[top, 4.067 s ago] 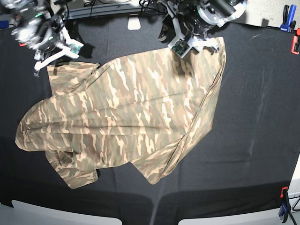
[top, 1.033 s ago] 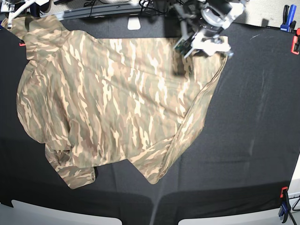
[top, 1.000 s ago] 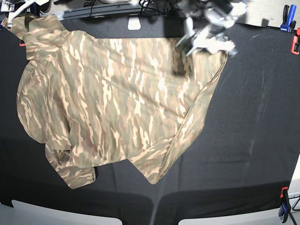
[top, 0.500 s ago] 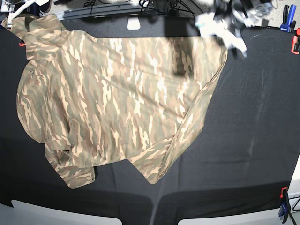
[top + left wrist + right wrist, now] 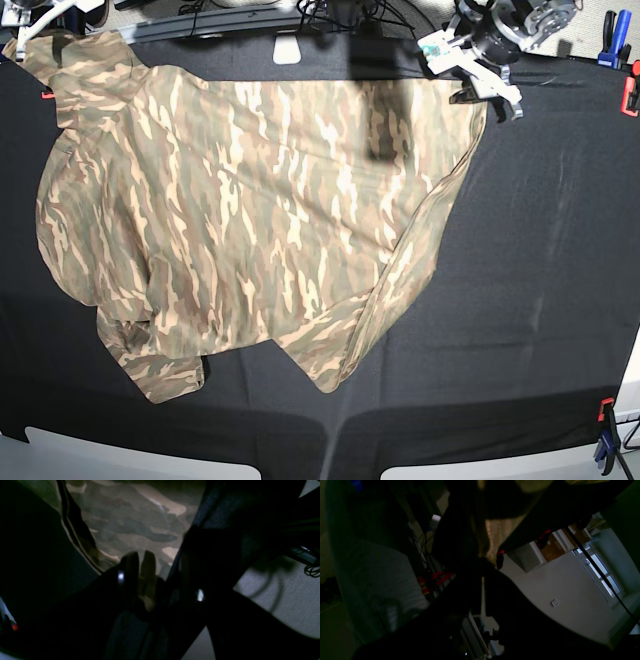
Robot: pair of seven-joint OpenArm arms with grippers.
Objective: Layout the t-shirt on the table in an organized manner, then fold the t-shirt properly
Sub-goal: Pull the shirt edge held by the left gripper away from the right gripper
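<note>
Spreading the camouflage t-shirt [image 5: 250, 210] flat: layout step in hand, no fold begun.

It lies across the left and middle of the black-clothed table [image 5: 560, 260], a side edge along twelve o'clock, a sleeve bunched at seven o'clock and another flap doubled under near six. The right gripper [image 5: 22, 12], at eleven o'clock, is clamped shut on the shirt's far-left corner, which is lifted off the cloth. The left gripper [image 5: 487, 85], at one o'clock, hangs at the far-right corner with jaws parted, apparently holding nothing. Next, I judge, that lifted corner needs setting down taut, then the crumpled sleeve and lower flap need pulling outward.
</note>
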